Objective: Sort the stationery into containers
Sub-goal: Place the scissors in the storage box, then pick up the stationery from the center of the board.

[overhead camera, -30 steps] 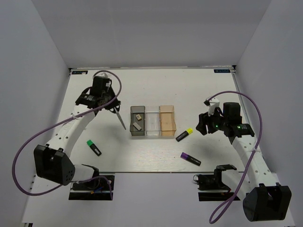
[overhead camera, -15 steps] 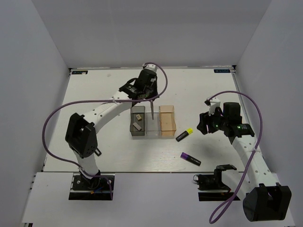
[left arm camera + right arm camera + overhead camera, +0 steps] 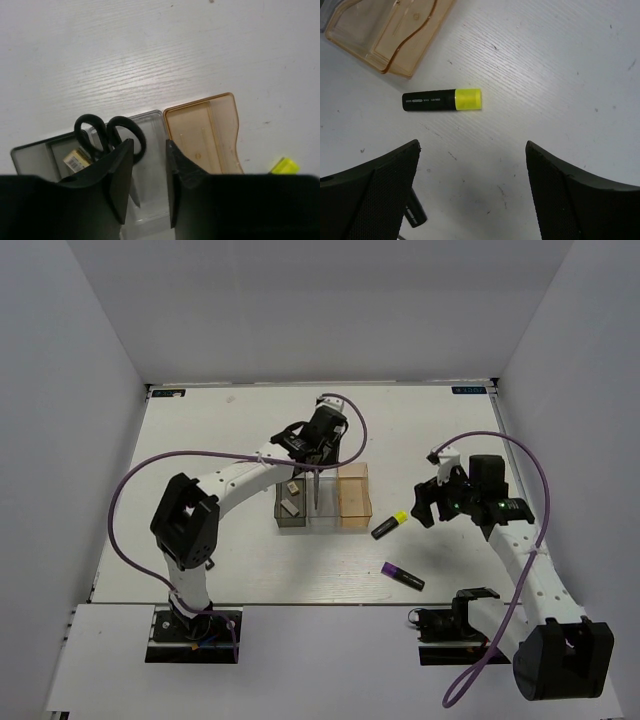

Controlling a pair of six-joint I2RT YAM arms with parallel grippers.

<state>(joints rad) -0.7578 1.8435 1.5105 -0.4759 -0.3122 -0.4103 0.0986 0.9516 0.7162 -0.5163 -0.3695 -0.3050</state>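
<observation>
First, nearest the arm bases, a purple marker (image 3: 403, 576) lies flat on the white table (image 3: 230, 440), on the right side. Just beyond it a yellow marker (image 3: 390, 524) lies on the table beside the near right corner of the amber-orange bin (image 3: 353, 502), close to it but outside it. The right gripper (image 3: 428, 502) hovers to the right of this marker. Its jaws are spread wide and hold nothing, and in the right wrist view the marker shows on the table ahead of the gap.

The three bins stand joined in a row at mid-table. On the left, the dark grey bin (image 3: 291, 525) holds two beige erasers, one nearer (image 3: 288, 507) and one farther (image 3: 294, 486). In the middle, the clear bin (image 3: 325, 520) has the scissors (image 3: 104, 137) in it. Their black handles are at the bin's far end, by the wall shared with the dark grey bin, and the blade points toward the near end. They lean rather than lie flat. On the right, the amber-orange bin shows its bare moulded floor.

Over the far part of the clear bin hangs the left gripper (image 3: 148, 155). Its jaws are a little apart, wider than the thin blade seen between them, so it is not clamped on the scissors.
</observation>
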